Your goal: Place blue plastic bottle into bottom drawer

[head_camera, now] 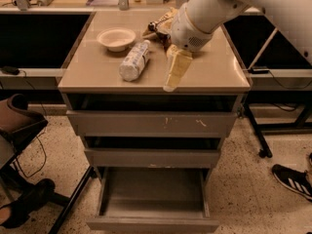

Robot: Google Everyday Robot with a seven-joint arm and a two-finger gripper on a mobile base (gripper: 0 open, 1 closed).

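The blue plastic bottle (134,61) lies on its side on the cabinet top (214,74), left of centre, with its cap end pointing to the back. My gripper (171,84) hangs down over the cabinet top just to the right of the bottle, a short gap apart and holding nothing. The white arm reaches in from the upper right. The bottom drawer (153,224) is pulled out and its grey inside looks empty. The two upper drawers are pushed in.
A white bowl (116,38) stands behind the bottle. A brown-and-yellow chip bag (160,26) lies at the back, partly behind the arm. A chair (19,126) stands at the left, and a person's shoe (292,179) is on the floor at the right.
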